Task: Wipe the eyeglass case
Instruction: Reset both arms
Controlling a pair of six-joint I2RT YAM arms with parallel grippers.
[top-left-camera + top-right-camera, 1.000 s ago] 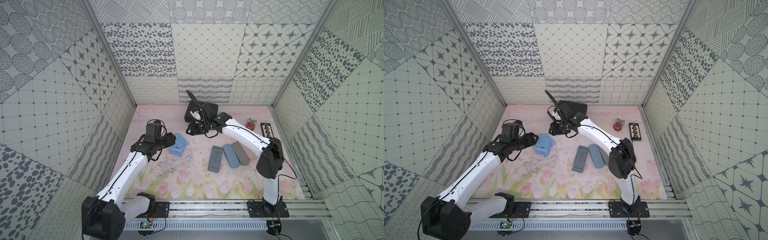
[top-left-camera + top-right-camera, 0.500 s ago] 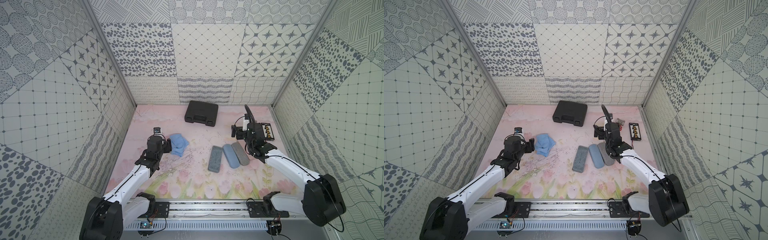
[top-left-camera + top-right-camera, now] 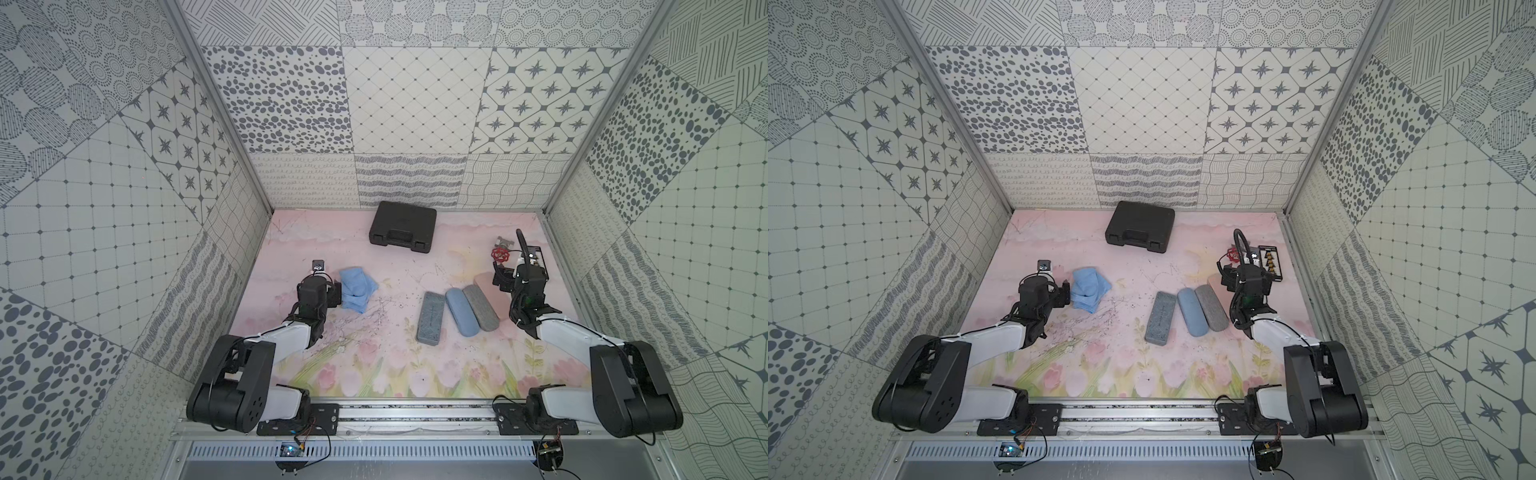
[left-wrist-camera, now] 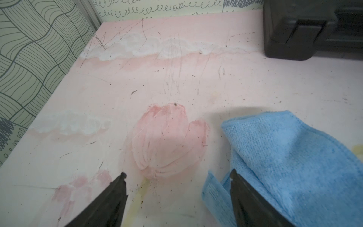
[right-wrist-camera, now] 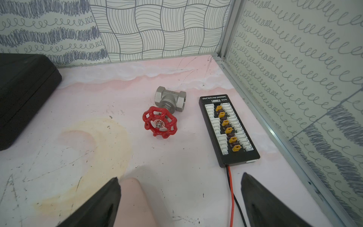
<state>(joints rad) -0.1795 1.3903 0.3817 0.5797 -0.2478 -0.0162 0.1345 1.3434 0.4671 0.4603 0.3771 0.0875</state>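
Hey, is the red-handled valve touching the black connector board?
No, the valve lies apart from the connector board, with bare mat between them in the right wrist view.

Fuzzy blue cloth (image 4: pixel 294 157), matt black plastic case (image 3: pixel 402 226), metal valve (image 5: pixel 170 99)

The left arm (image 3: pixel 286 337) and right arm (image 3: pixel 570 337) have white links between bulky black joints, with thin black cables looped along them. Each ends in black, tapered fingers (image 4: pixel 106 204). Their black base plates (image 3: pixel 324 419) show screws.
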